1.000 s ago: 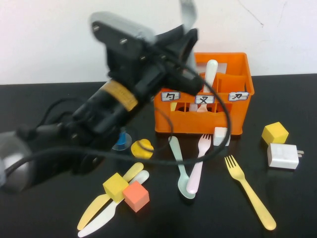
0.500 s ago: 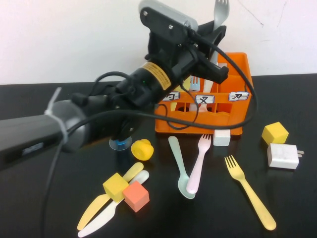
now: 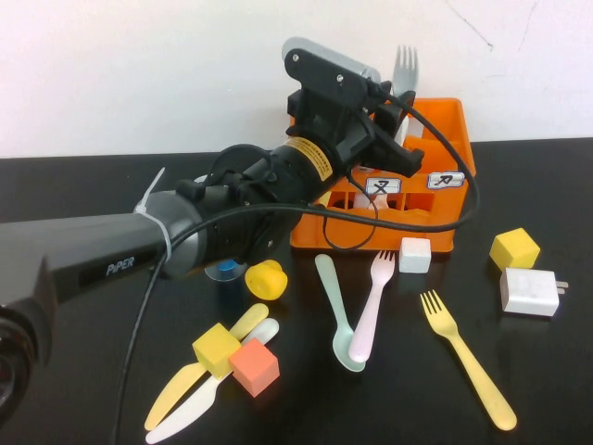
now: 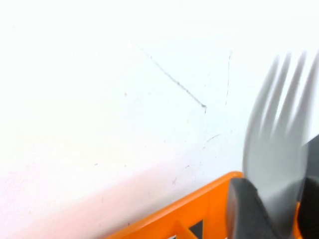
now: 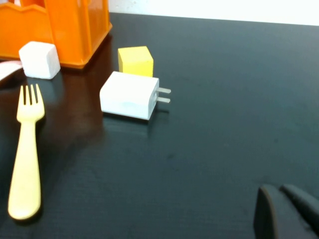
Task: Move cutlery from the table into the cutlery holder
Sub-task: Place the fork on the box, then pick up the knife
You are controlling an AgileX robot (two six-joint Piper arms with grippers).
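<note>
High view: left gripper point(image 3: 397, 93) raised over the orange cutlery holder point(image 3: 443, 218) at about 1 o'clock from table centre, fingers opening around an upright pale grey fork point(image 3: 404, 67), tines up, just above the holder's back edge. Left arm stretching in from 9 o'clock across the glossy black table point(image 3: 83, 389). Below the holder, toward 6 o'clock: a mint spoon point(image 3: 335, 311) and a pink fork point(image 3: 372, 306) lying side by side, bowl and handle end touching. At 4 o'clock, a yellow fork point(image 3: 468, 357), tines toward the holder. At 7 o'clock, a yellow knife point(image 3: 199, 375) and a white knife point(image 3: 208, 389) lying together, with a yellow cube point(image 3: 216, 349) and an orange cube point(image 3: 255, 366) on top of them. A white cube point(image 3: 414, 254) touching the holder's front; another yellow cube point(image 3: 514, 248) and a white plug adapter point(image 3: 530, 292) at 3 o'clock. A small yellow stub-shaped piece point(image 3: 265, 277) near the arm.

Left wrist view: grey fork tines point(image 4: 279, 124) blurred, between dark fingers point(image 4: 244, 209), above the orange rim point(image 4: 199, 209) — white wall behind.

Right wrist view: right gripper point(image 5: 286, 211) low over bare table, well apart from everything — fingers seemingly together, tips touching. Ahead: plug adapter point(image 5: 129, 95), yellow cube point(image 5: 135, 60), white cube point(image 5: 39, 59), yellow fork point(image 5: 26, 154), holder corner point(image 5: 75, 30).
</note>
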